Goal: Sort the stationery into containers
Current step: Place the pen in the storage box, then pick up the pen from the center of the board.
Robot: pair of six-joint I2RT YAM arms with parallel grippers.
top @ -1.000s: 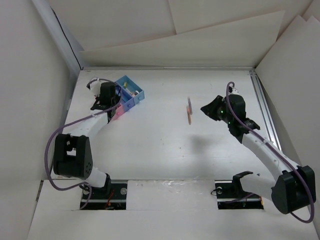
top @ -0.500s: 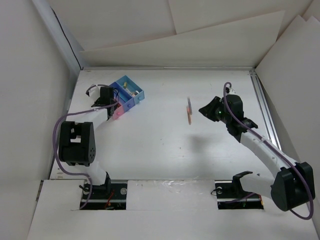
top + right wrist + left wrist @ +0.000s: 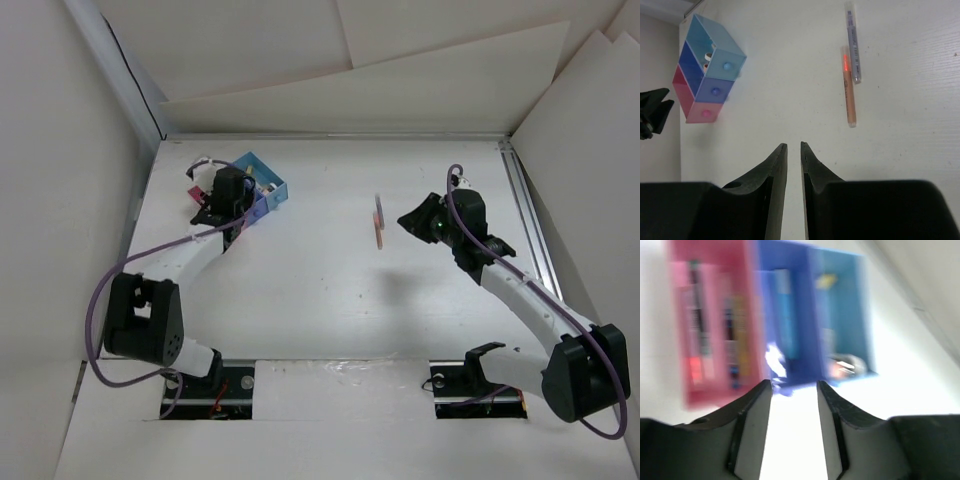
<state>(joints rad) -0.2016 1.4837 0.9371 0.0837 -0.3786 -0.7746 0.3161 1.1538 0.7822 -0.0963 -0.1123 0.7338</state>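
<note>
The containers (image 3: pixel 264 178) are joined bins at the table's far left: one pink (image 3: pixel 696 104), one dark blue, one light blue (image 3: pixel 715 47). In the blurred left wrist view the pink bin (image 3: pixel 710 325) holds several pens and the blue bins (image 3: pixel 790 315) hold small pieces. My left gripper (image 3: pixel 224 196) hovers over the bins, jaws open and empty (image 3: pixel 794 385). An orange pen (image 3: pixel 848 87) and a grey-purple pen (image 3: pixel 853 42) lie side by side mid-table (image 3: pixel 379 222). My right gripper (image 3: pixel 412 218) hangs just right of them, jaws nearly together with nothing between (image 3: pixel 792 145).
Tilted white boards wall in the table at the back and on both sides. A metal rail (image 3: pixel 530 220) runs along the right edge. Purple cables loop off both arms.
My left arm has swung its gripper right, onto the bins, and its elbow has shifted. My right gripper has edged slightly left toward the pens.
</note>
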